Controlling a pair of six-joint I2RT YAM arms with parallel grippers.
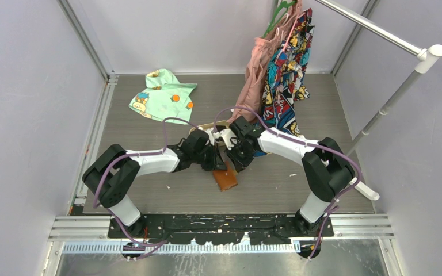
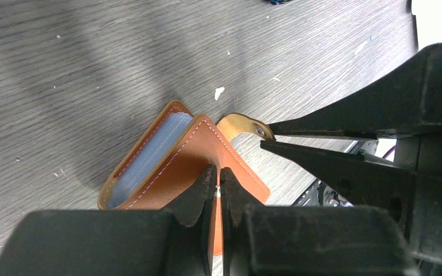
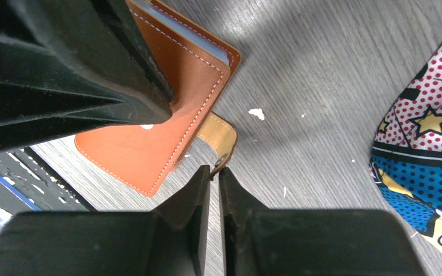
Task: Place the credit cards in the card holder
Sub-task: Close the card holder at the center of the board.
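My left pincer [image 2: 219, 177] clamps the card holder [image 2: 198, 152] steady near the bench's [image 2: 63, 69] near edge while my right pincer [image 3: 214, 173] pinches its tab [image 3: 217, 133], probably to fasten it.

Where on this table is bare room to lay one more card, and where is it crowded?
Free: wood between the green cloth and the left arm; the back strip between that cloth and the hanging clothes; the front patch right of the card holder. Crowded: the centre, where the left gripper and right gripper meet.

Card holder [image 2: 201, 150]: smooth stitched brown leather, seemingly; table [image 2: 92, 57]: matt grey woodgrain.
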